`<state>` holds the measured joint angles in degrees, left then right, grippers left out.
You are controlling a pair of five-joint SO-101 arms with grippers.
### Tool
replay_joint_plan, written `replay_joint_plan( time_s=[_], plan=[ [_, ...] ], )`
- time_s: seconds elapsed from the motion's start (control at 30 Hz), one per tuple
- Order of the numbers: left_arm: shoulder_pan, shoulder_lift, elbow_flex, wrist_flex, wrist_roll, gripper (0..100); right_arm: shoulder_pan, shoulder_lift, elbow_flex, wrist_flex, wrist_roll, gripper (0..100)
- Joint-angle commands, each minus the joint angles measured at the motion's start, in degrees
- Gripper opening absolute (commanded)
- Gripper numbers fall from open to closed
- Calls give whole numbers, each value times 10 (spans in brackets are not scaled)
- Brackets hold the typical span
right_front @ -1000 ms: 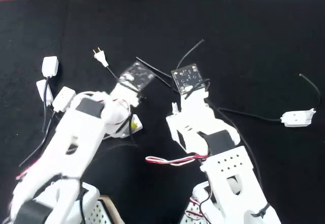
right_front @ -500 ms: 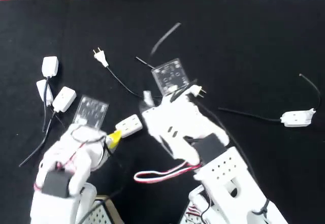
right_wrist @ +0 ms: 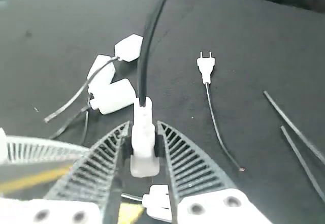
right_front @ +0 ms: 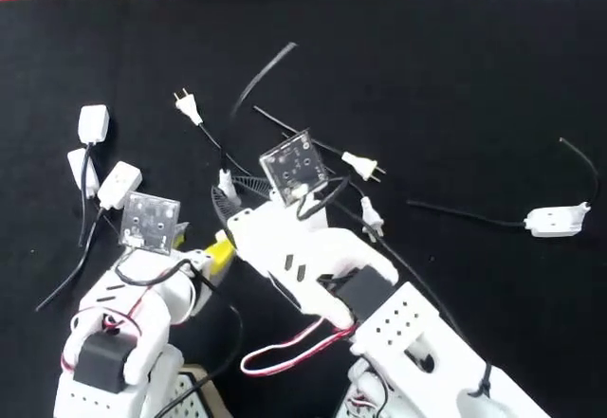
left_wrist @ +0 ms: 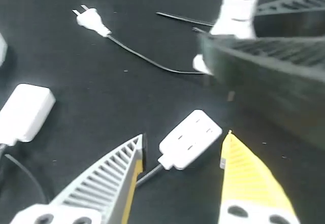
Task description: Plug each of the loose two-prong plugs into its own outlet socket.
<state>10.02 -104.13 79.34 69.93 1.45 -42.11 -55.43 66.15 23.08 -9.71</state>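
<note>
My right gripper [right_wrist: 142, 127] is shut on a white two-prong plug [right_wrist: 143, 142], whose black cord [right_front: 256, 77] arcs up and away. Just beneath the plug lies a white outlet socket [left_wrist: 190, 145], which rests on the black table between the open fingers of my left gripper [left_wrist: 184, 138]. In the high view the right gripper [right_front: 228, 195] hangs beside the left gripper's yellow finger [right_front: 219, 251]. Loose plugs lie at the upper left [right_front: 188, 105] and near the middle [right_front: 360, 165], [right_front: 370, 217].
Three white outlet sockets [right_front: 93, 122], [right_front: 81, 167], [right_front: 119, 183] with cords cluster at the table's left. Another socket [right_front: 558, 219] lies far right. Loose black cords cross the middle. The right arm [right_front: 313, 257] reaches across in front of the left arm [right_front: 133, 314].
The right arm swung left with the plug, bringing it over the socket. The left arm drew back toward the near edge and now brackets that socket.
</note>
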Motion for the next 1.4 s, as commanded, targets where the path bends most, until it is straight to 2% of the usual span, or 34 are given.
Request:
replay_joint_plan(
  time_s=[0.0, 0.23, 0.57, 0.63, 0.77, 0.83, 0.9, 1.0, 1.17, 1.37],
  plan=[
    [26, -4, -7, -22, 25, 246, -6, 2, -2, -2, -50, 20],
    [-33, -4, 51, -132, 68, 247, -22, 0, -38, 98, -69, 12],
    [-46, -4, 50, -117, 63, 249, -28, 1, -51, 124, -62, 12],
    [-44, -4, 35, -77, 20, 249, -27, 3, -51, 124, -55, 12],
    [-48, -4, 10, 25, -127, 246, 4, 4, -52, 129, -18, 11],
    [-60, -4, 9, 50, -181, 245, 23, 5, -63, 156, 0, 11],
    [-103, -4, 11, 50, -212, 245, 36, 5, -74, 193, 16, 11],
    [-175, -4, 13, 50, -217, 245, 35, 13, -69, 210, 30, 11],
    [-300, -4, 40, 50, -216, 245, 35, 111, -67, 159, 40, 11],
    [-410, -4, 91, 34, -221, 245, 38, 253, -131, 131, 48, 11]
  ],
)
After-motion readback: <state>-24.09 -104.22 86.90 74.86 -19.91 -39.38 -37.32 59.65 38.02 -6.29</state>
